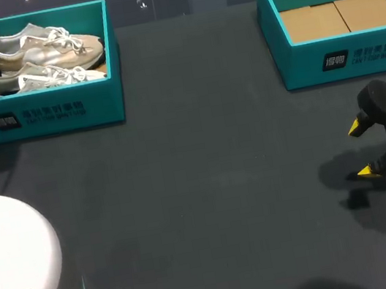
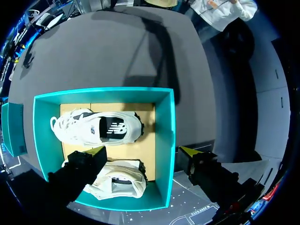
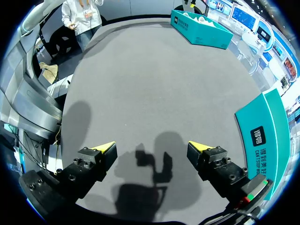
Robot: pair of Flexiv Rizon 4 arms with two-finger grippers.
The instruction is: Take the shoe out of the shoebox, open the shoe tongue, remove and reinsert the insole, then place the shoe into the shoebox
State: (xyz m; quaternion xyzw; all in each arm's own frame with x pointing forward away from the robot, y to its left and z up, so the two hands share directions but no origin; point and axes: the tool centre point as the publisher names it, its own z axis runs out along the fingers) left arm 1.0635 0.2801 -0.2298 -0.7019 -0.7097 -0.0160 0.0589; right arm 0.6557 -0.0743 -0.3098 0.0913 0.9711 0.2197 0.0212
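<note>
Dark desk (image 1: pixel 207 186) carries a teal shoebox (image 2: pixel 165 136) holding one pale shoe (image 2: pixel 98 129) and a second shoe (image 2: pixel 119 183) half hidden beneath the released left pincer (image 2: pixel 143 151), while the right pincer (image 1: pixel 359 150), also released, hangs well apart.

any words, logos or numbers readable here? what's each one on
Full teal cardboard shoebox, front wall: white logo and print, too blurred to read.
Empty teal cardboard shoebox, front wall: same print, "得物" and "CAN'T STOP" readable.
White sneaker, insole: white "NB" logo on black.
No numbers seen.
</note>
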